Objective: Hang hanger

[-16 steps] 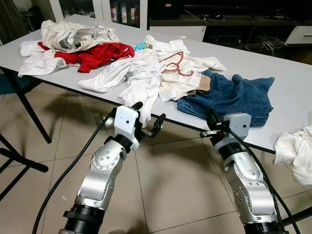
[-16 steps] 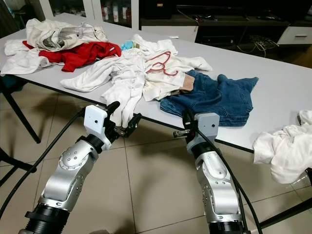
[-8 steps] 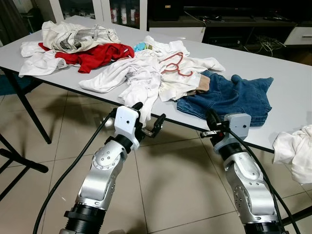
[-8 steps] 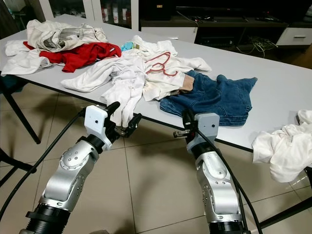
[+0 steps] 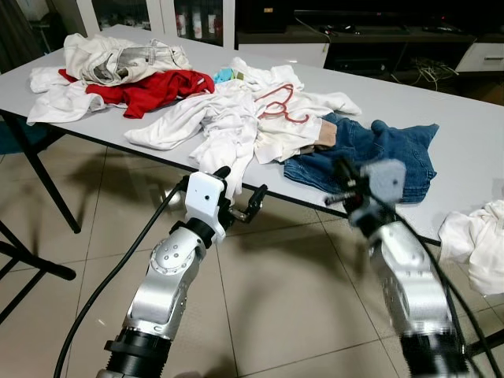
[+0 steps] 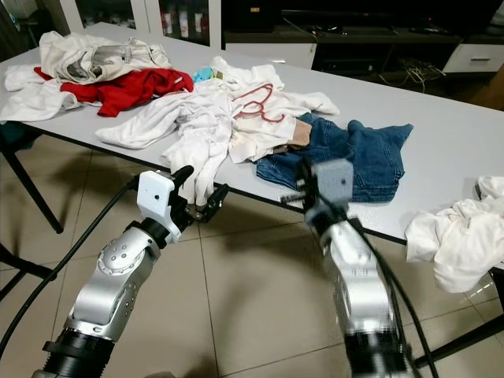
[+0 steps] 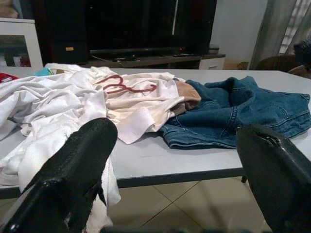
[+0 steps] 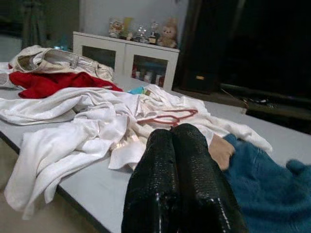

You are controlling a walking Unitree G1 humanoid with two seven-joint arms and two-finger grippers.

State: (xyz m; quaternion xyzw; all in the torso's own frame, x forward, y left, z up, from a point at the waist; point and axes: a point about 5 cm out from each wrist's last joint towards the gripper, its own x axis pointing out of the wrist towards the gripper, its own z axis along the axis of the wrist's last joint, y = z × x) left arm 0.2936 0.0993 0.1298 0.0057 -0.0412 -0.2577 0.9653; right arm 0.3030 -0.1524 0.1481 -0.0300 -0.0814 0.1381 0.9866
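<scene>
Long grey table (image 5: 465, 138) across the upper scene, far end cut off by the frame edge. Heaped on it: white shirts (image 5: 228, 126) spilling over the near edge, blue jeans (image 5: 370, 153) beside them to the right, a red garment (image 5: 153, 88) and a pale crumpled jacket (image 5: 118, 57) at the far left, one more white cloth (image 5: 476, 244) hanging at the right edge, partly out of frame. No readable writing or labels anywhere; bottles behind the cabinet glass (image 5: 197, 17) too small to make out. Red hanger (image 5: 279, 104) lying flat on top of the white shirts, mid-table, well apart from both grippers; hook end hard to separate from the folds.

Left gripper (image 5: 240, 193) held in front of the table's near edge by the dangling shirt, black fingers (image 7: 80, 165) spread wide, nothing between them. Right gripper (image 6: 303, 189) near the table edge in front of the jeans, smeared by motion blur in the head views; seen from the wrist, fingers (image 8: 180, 184) pressed together, gripping nothing. Small figures on the white cabinet (image 8: 141, 33) include a teddy bear.
</scene>
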